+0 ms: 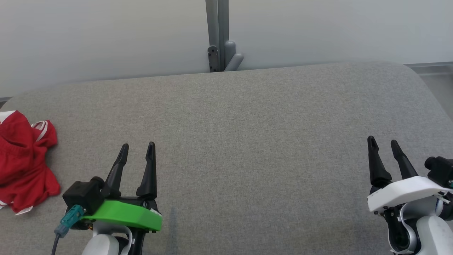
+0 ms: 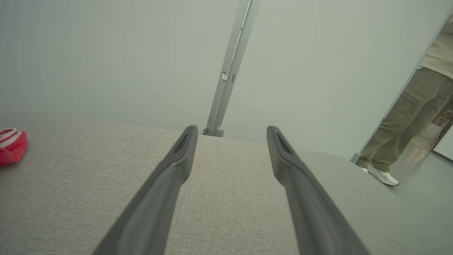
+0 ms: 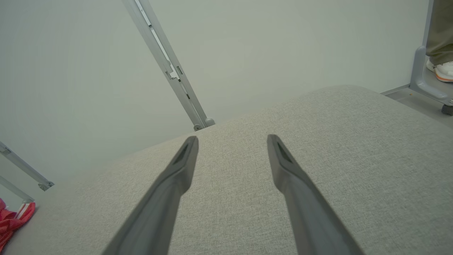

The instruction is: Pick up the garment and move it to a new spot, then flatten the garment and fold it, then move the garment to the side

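The left end effector (image 1: 138,144) hovers low over the near left part of a grey fabric-covered surface (image 1: 247,141), its two dark fingers spread wide apart and pointing away from the robot, with nothing between them. The right end effector (image 1: 382,139) hangs at the near right, also fully spread and empty. The red garment (image 1: 24,163), with white trim, lies crumpled in a heap at the far left of the surface, to the left of the left end effector and level with its fingers. It is near that end effector but not touching it, and well apart from the right one, so the left arm is plainly the nearer for the pickup. The heap runs mostly from far to near, but the picture's left edge cuts it off, so its true long axis cannot be told. It appears to sit close to the surface's left edge, where room looks tight. To the right of the left end effector, the whole middle of the surface lies bare, giving wide room to set down and flatten the cloth. Beyond the rounded far edge stand a pale wall (image 1: 106,35) and a metal post (image 1: 217,35). A person (image 2: 400,124) stands on the floor off to the right.
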Tool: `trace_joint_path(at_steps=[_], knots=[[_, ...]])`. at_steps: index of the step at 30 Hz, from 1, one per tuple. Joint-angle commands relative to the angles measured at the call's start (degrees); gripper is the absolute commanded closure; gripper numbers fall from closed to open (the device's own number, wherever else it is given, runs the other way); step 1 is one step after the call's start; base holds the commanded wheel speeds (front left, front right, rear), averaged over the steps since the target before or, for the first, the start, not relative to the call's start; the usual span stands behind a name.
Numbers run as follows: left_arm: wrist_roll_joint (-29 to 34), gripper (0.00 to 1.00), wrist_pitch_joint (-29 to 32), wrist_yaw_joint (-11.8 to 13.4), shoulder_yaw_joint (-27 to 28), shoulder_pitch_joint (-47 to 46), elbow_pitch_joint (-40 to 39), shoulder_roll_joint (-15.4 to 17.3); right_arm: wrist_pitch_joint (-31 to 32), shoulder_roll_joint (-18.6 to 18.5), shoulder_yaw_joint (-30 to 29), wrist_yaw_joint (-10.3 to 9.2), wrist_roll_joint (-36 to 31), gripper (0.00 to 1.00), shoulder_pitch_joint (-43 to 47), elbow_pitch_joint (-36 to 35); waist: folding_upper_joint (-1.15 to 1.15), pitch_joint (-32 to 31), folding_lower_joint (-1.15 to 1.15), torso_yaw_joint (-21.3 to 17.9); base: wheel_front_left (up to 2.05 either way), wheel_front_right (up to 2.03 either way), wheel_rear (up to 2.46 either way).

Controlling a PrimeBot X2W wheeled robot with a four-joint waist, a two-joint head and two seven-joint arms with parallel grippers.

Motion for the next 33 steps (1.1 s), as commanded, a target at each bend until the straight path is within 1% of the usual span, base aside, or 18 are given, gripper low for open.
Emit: trace_joint_path(at_steps=[1,11,21,33], knots=[[1.9,0.00,-0.3,0.4,-0.1,-1.7,0.0,0.5,-0.8,-0.4,0.3,0.01,-1.8,0.00,-1.3,-0.2,0.00,0.0,0.00,0.0,0.00,0.00,0.00],[5.9,0.00,-0.8,2.2,0.6,-2.6,2.5,0.8,-3.3,0.1,1.3,0.01,-7.9,0.00,-2.0,1.4,0.00,0.0,0.00,0.0,0.00,0.00,0.00],[9.2,0.00,-1.4,3.6,1.7,-2.2,2.9,0.7,-5.5,0.6,1.9,0.01,-10.6,0.00,-2.5,3.0,0.00,0.0,0.00,0.1,0.00,0.00,0.00],[12.7,0.00,-1.9,3.7,2.3,-1.5,5.3,0.2,-8.0,1.1,1.7,0.01,-14.2,0.00,-2.9,4.8,0.00,-0.2,0.00,0.1,0.00,0.00,0.00]])
